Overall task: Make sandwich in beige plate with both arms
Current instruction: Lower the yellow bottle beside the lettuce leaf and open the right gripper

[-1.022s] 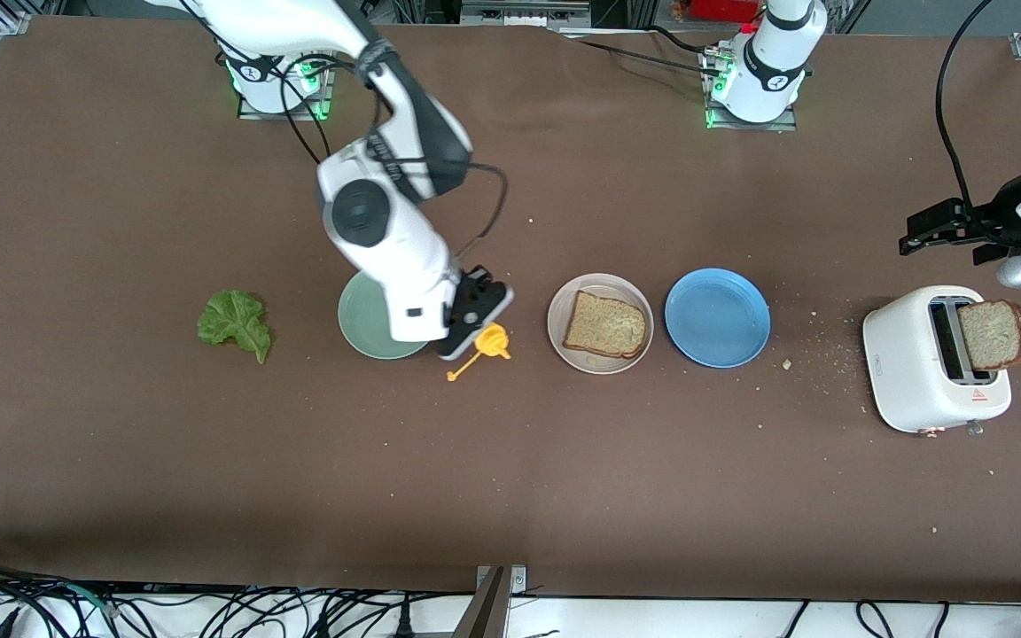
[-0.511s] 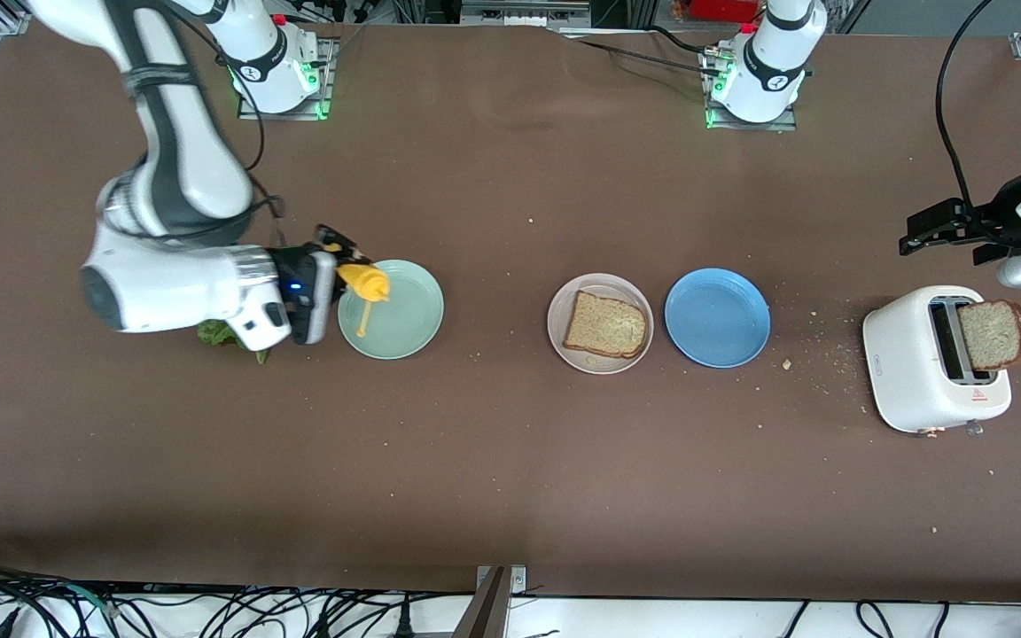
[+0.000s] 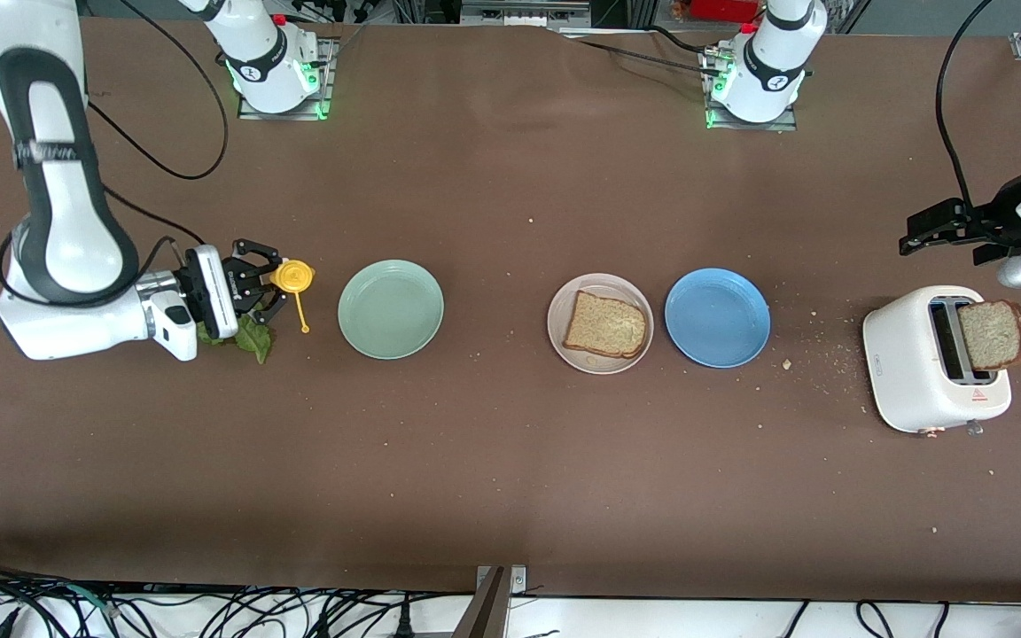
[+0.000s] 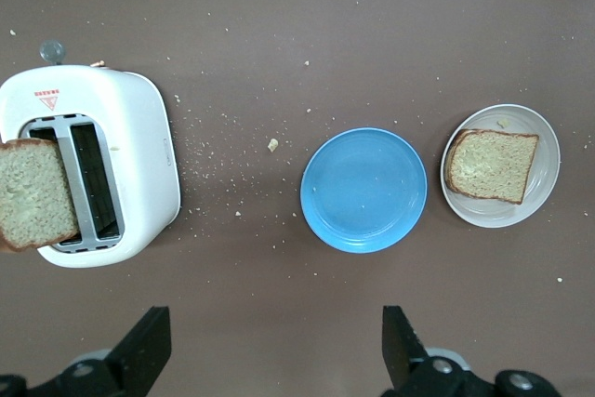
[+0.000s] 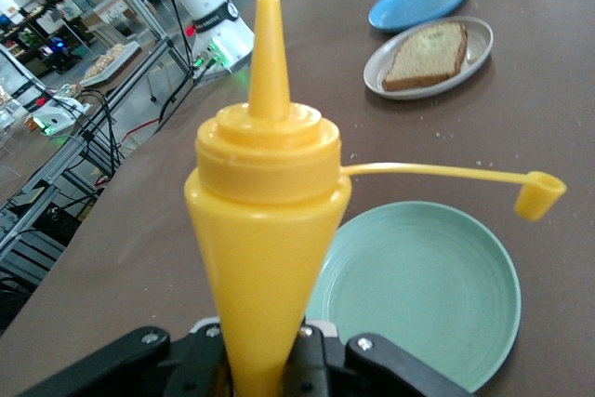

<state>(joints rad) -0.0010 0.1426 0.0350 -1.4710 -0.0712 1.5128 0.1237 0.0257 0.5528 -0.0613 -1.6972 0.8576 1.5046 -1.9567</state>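
Note:
One bread slice [image 3: 605, 325] lies on the beige plate [image 3: 600, 280] mid-table. A second slice [image 3: 992, 333] sticks up out of the white toaster [image 3: 905, 354] at the left arm's end. The lettuce leaf [image 3: 252, 339] lies at the right arm's end, mostly hidden under the right wrist. My right gripper [image 3: 264, 282] hangs over the lettuce's edge. It is shut on a yellow squeeze bottle [image 3: 291, 276] whose nozzle [image 5: 268, 53] points up. The left gripper [image 3: 911, 229] waits open and empty above the table beside the toaster [image 4: 139, 155].
A blue plate [image 3: 717, 317] sits beside the beige plate toward the toaster. The bottle's cap [image 3: 304, 329] dangles on its tether. Crumbs lie scattered between the blue plate and the toaster.
The right arm swung away from beside the beige plate, passed over the mint-green plate with the bottle, and now hangs over the lettuce. The left arm has not moved.

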